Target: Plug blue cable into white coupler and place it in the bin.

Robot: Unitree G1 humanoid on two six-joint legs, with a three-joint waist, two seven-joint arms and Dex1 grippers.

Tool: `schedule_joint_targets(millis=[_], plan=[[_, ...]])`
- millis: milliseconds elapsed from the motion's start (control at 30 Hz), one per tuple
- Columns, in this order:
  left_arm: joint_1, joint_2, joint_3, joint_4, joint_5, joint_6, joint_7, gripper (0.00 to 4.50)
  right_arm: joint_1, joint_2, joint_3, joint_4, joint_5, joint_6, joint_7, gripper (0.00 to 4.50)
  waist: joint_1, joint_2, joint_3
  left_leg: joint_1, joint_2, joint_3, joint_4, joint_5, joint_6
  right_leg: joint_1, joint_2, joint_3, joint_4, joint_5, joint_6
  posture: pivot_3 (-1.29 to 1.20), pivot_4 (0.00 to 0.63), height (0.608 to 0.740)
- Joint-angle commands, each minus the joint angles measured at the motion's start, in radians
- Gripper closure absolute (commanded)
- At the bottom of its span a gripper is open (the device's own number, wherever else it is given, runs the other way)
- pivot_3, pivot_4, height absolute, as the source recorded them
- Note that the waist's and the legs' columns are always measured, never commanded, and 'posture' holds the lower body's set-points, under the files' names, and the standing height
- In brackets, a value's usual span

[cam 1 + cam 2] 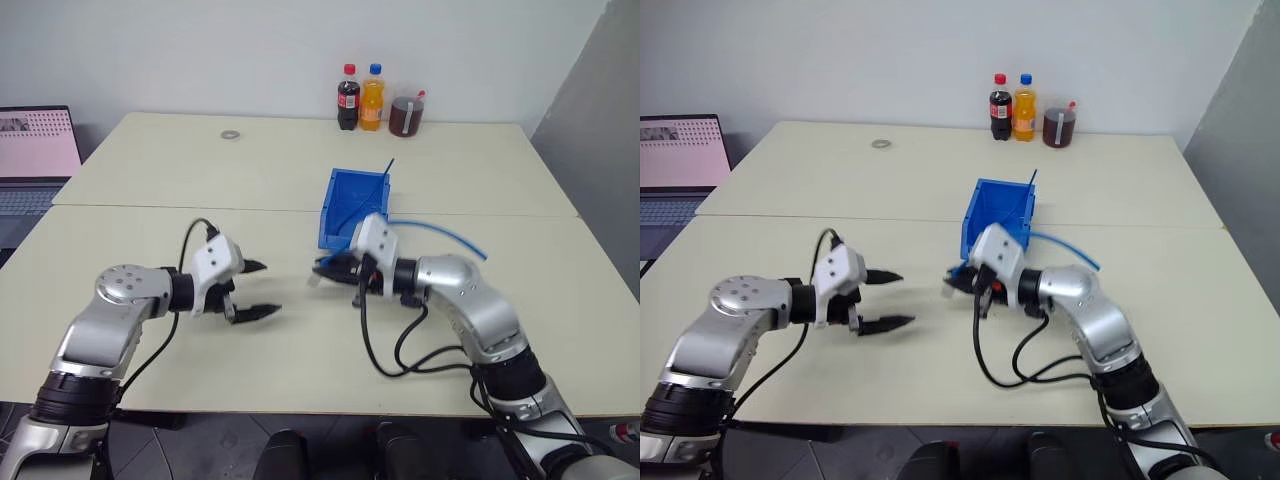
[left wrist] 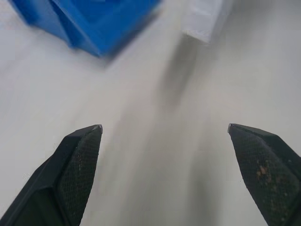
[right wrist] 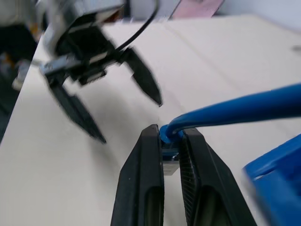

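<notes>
My right gripper [image 1: 321, 268] hovers above the table just in front of the blue bin [image 1: 350, 205], shut on the end of the light-blue cable [image 3: 225, 110]. The rest of the blue cable [image 1: 445, 234] curves back past the bin's right side. A tiny white coupler [image 1: 312, 283] shows at the right fingertips; I cannot tell whether it sits on the plug. My left gripper [image 1: 268, 288] is to the left of it, wide open and holding nothing, pointing toward the right gripper. In the left wrist view the white block [image 2: 205, 19] lies ahead, beyond the open fingers.
Two bottles [image 1: 360, 97] and a cup of dark drink [image 1: 406, 115] stand at the table's far edge. A small ring [image 1: 231, 134] lies at the far left. A laptop [image 1: 35, 150] sits beside the table on the left. Black arm cables [image 1: 385, 350] loop on the table.
</notes>
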Motion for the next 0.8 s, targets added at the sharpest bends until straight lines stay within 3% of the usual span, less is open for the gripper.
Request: schedule_joint_targets(millis=[33,333,400,533,800], plan=[[-0.092,-0.034,0.003,-0.095,-0.036,0.107,0.089,0.0,-0.156,0.007,-0.138,0.111,0.091,0.086,-0.052,4.33,0.0,-0.001,0.002,0.0,0.0,0.0,0.0,0.0,0.0,0.0,-0.001,0.0,0.0,0.0,0.001,0.0,0.15,0.74],[-0.187,-0.06,-0.089,0.004,0.03,0.003,0.09,0.0,-0.462,-0.005,-0.128,0.79,-0.021,-0.135,-0.081,4.33,-0.007,0.0,0.003,-0.002,-0.002,0.007,-0.002,0.0,0.0,-0.003,0.001,0.002,-0.001,0.003,-0.005,0.0,0.15,0.74],[-0.195,-0.069,-0.101,0.017,0.037,-0.013,0.093,0.0,-0.523,-0.002,-0.124,0.929,-0.046,-0.19,-0.08,3.63,-0.008,0.0,0.004,-0.002,-0.001,0.008,-0.002,0.0,0.0,-0.005,0.002,0.003,-0.001,0.003,-0.006,0.0,0.15,0.74],[-0.209,-0.086,-0.125,0.018,0.048,-0.027,0.097,0.0,-0.657,-0.015,-0.134,1.19,-0.09,-0.276,-0.091,2.74,-0.007,0.0,0.004,-0.006,-0.001,0.01,-0.002,0.0,0.0,-0.009,0.001,0.004,0.0,0.003,-0.006,0.0,0.15,0.74],[-0.214,-0.094,-0.136,0.01,0.057,-0.025,0.108,0.0,-0.765,-0.075,-0.107,1.388,-0.177,-0.378,-0.035,0.86,-0.006,0.0,0.004,-0.009,-0.001,0.01,-0.002,0.0,0.0,-0.01,-0.002,0.004,-0.002,0.003,-0.006,0.0,0.15,0.74]])
